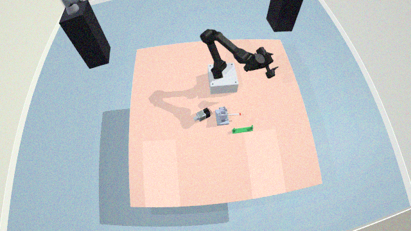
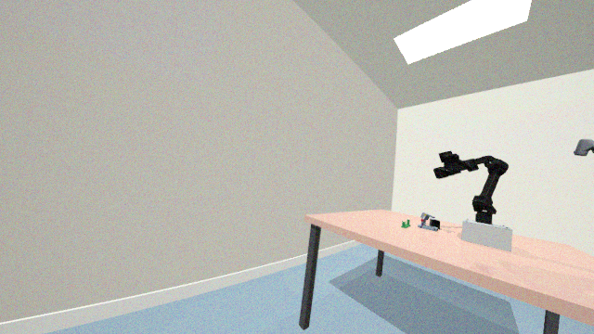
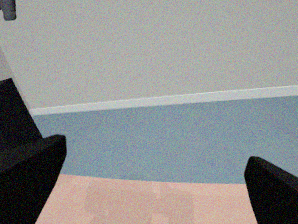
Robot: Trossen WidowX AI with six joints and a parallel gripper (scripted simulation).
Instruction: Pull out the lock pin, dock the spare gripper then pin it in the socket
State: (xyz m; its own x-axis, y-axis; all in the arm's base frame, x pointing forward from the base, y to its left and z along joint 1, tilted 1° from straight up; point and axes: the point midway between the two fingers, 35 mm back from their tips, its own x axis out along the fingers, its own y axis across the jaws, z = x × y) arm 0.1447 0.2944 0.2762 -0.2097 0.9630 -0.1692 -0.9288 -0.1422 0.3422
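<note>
The blue-grey mount (image 1: 223,122) (image 2: 427,227) stands on the table. The lock pin (image 1: 234,114), white with a red end, lies across the mount's socket and sticks out to the right in the top view. The spare gripper (image 1: 201,115), grey with a black end, lies just left of the mount, apart from it; its black part (image 2: 435,224) shows behind the mount in the exterior view. My gripper (image 1: 275,61) (image 3: 157,156) is wide open with nothing between its fingers, raised well above the table and far from mount, pin and spare gripper.
A green holder (image 1: 243,130) (image 2: 406,224) with upright ends lies close to the mount, on its front right in the top view. The arm's white base block (image 1: 223,87) (image 2: 486,237) stands behind the mount. Dark pillars (image 1: 87,38) (image 1: 284,16) stand beyond the table (image 1: 199,173).
</note>
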